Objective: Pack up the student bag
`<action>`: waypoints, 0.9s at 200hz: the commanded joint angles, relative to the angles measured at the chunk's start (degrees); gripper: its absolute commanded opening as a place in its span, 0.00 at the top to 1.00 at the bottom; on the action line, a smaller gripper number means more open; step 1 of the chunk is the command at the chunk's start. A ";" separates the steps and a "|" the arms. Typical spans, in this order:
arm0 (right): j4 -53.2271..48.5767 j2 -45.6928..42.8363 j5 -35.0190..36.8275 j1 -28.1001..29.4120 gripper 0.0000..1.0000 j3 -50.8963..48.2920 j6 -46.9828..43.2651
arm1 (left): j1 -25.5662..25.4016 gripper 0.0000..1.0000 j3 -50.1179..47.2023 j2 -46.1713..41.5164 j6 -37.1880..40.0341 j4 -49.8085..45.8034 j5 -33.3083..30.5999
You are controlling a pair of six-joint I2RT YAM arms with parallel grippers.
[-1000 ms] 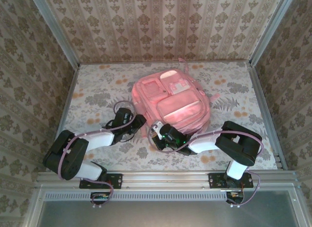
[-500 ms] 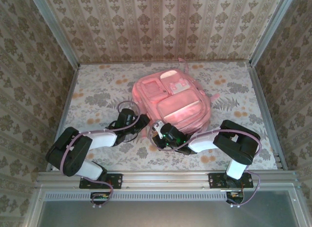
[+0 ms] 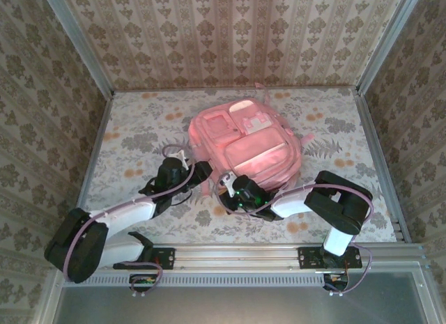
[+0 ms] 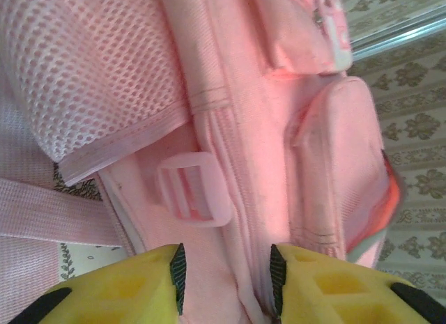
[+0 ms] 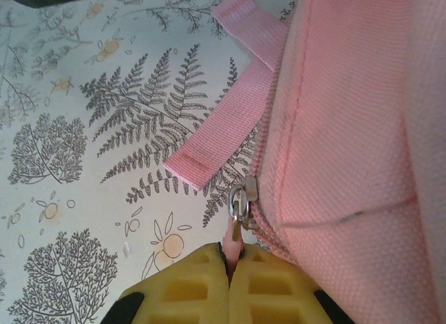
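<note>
Student bag: one large pink backpack, lying front-up in the middle of the top view, a little toward the upper half of the frame.
Surface under it: floral-patterned counter; the bag rests flat on it.
How it will handle: I judge it soft and floppy, light for its size. The cloth will bunch and slide instead of lifting as one piece.
Where to hold: I would go for stitched parts, such as the strap, a seam or the zip tab, not loose panels.
Zip pull: one small metal slider with a pink tab, low in the middle of the right wrist view, on the bag's edge.
Right fingers: closed tight, pinching that pink tab.
Strap: one loose pink webbing end lying on the counter, above the slider.
Left fingers: at the bottom of the left wrist view, apart, with a ridge of the bag's side between them; I cannot tell whether they are squeezing it.
Buckle: one pale pink plastic buckle, just above those fingers.
Mesh pocket: one, upper left of that view.
Arms: two, both at the bag's lower edge in the top view.
</note>
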 commanded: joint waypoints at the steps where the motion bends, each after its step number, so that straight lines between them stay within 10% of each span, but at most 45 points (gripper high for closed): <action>1: 4.89 0.13 -2.54 -1.50 1.00 -1.47 2.71 | -0.54 0.52 -0.75 0.19 3.94 0.86 1.11; 180: 3.36 0.62 -5.42 -2.92 1.00 -0.51 6.54 | 2.44 0.63 4.08 26.31 -1.98 16.72 7.51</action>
